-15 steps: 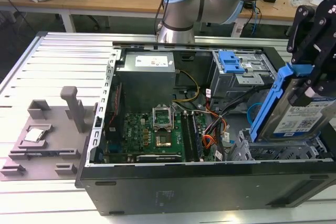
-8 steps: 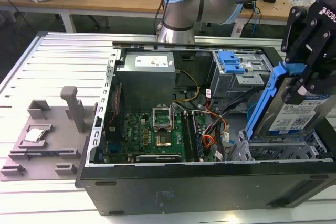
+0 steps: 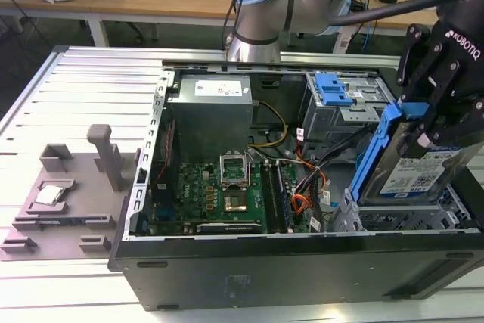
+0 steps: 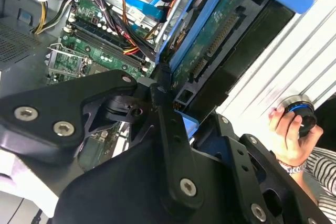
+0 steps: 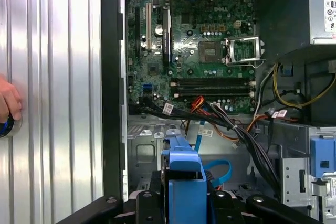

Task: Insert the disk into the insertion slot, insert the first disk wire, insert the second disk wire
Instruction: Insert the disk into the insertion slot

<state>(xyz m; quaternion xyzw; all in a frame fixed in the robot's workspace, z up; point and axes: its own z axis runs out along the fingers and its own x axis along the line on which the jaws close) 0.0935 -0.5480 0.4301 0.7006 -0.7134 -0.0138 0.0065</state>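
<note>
My black gripper (image 3: 432,120) is shut on the disk (image 3: 420,168), a silver drive with a white label in a bright blue carrier (image 3: 376,149). The disk hangs steeply tilted over the insertion slot (image 3: 378,218), a silver-grey perforated cage in the case's corner at the exterior view's right. Its lower edge is at the cage's top. The second wrist view shows the disk's green circuit board (image 4: 210,38) inside the blue frame. In the first wrist view the blue carrier (image 5: 184,182) sits between the gripper's links above the cage floor (image 5: 144,148). Loose wires (image 3: 306,187) lie beside the cage.
A taller grey bay with a blue latch (image 3: 333,90) stands behind the cage. The motherboard (image 3: 219,191) and power supply (image 3: 212,107) fill the case's other half. A grey fixture (image 3: 68,194) lies on the slatted table. A person's hand (image 4: 291,129) holds a knob nearby.
</note>
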